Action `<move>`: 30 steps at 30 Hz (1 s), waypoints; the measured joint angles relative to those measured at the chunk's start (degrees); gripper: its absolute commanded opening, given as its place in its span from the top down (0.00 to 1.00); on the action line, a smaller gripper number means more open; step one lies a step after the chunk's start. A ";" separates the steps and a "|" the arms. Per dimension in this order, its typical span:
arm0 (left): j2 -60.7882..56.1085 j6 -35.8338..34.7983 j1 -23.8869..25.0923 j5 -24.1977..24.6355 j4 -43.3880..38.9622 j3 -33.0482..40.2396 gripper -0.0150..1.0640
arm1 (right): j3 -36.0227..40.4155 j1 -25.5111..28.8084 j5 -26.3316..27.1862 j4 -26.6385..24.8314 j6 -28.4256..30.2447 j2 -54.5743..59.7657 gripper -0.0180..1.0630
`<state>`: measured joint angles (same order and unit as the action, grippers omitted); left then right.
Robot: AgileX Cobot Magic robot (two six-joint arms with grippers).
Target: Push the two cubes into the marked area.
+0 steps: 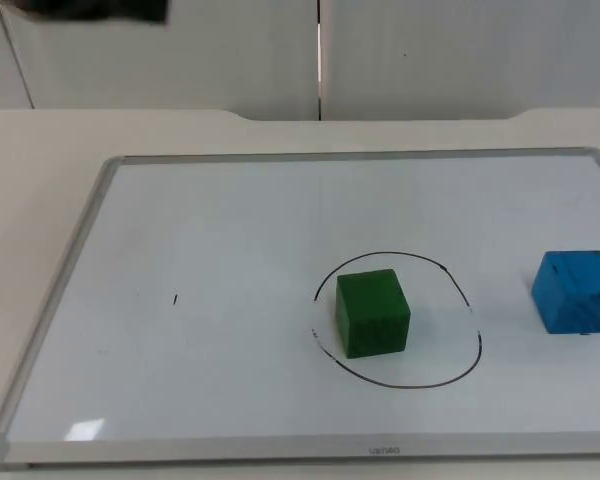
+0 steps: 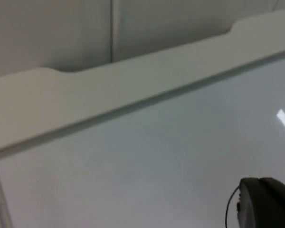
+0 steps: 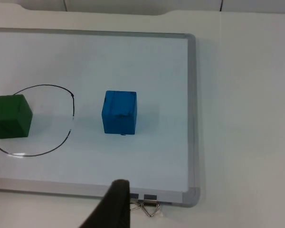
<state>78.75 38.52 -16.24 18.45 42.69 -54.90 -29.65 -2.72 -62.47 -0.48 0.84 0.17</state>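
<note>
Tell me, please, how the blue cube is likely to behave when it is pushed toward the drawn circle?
The blue cube rests flat on a glossy whiteboard, so it will probably slide rather than roll. It looks about as tall as wide, so a high push might tip it. An off-centre push would likely turn it.

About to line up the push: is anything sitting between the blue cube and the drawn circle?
Nothing visible does. Bare whiteboard lies between the blue cube and the black drawn circle; the green cube already sits inside, toward its far side.

A white counter carries a framed whiteboard, with the green cube and blue cube on the board.
</note>
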 measured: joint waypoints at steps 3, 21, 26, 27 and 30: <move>-3.77 0.00 2.97 1.96 -0.11 0.00 0.99 | 0.00 0.00 0.00 0.00 0.00 0.00 0.01; -27.61 -4.15 15.36 16.64 -2.99 1.85 0.99 | 0.00 0.00 0.00 0.00 0.00 0.00 0.01; -34.42 -5.23 15.36 16.00 -3.14 5.64 0.99 | 0.00 0.00 0.00 0.00 0.00 0.00 0.01; -36.12 -5.75 15.36 15.85 -3.14 6.76 0.99 | 0.00 0.00 0.00 0.00 0.00 0.00 0.01; -40.54 -6.66 15.36 16.05 -3.14 10.08 0.99 | 0.00 0.00 0.00 0.00 0.00 0.00 0.01</move>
<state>38.21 31.86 -0.88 34.51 39.55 -44.82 -29.65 -2.72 -62.47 -0.48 0.84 0.17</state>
